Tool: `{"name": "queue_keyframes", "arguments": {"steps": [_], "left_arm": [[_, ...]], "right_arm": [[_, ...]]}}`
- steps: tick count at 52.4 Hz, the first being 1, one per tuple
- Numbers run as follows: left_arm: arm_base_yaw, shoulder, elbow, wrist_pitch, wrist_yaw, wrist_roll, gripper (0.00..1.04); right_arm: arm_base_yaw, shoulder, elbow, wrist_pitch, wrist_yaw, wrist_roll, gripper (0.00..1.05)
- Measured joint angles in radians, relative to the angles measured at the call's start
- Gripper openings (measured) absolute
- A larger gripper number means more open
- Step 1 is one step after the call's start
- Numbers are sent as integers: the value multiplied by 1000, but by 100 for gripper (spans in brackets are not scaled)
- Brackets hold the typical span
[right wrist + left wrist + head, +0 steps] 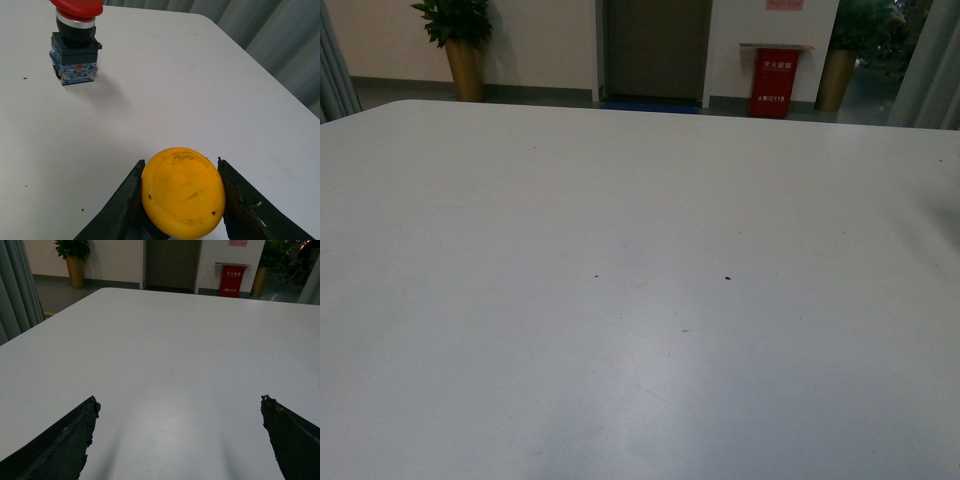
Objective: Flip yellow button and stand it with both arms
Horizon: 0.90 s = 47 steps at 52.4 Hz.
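In the right wrist view the yellow button (pixel 182 192) fills the space between the two black fingers, its round orange-yellow cap facing the camera. My right gripper (pixel 181 197) is shut on it, one finger on each side of the cap; its body is hidden behind the cap. In the left wrist view my left gripper (pixel 180 412) is open and empty, its two black fingertips (pixel 75 430) far apart over the bare white table (pixel 170 350). Neither arm nor the button shows in the front view.
A red push-button switch (pixel 75 42) with a black and blue block stands upright on the table beyond the right gripper. The table's far right corner and edge (pixel 240 45) lie close by. Potted plants (pixel 465 45), a door and a red box (pixel 775 82) stand beyond the table.
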Motion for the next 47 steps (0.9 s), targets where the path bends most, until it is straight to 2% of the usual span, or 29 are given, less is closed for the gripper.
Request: {"name": "queue_keyframes", "arguments": {"steps": [47], "left_arm": [[0,0,0,0,0,0,98]], "right_arm": [[-15,18,45,-108,-14,129,35]]}}
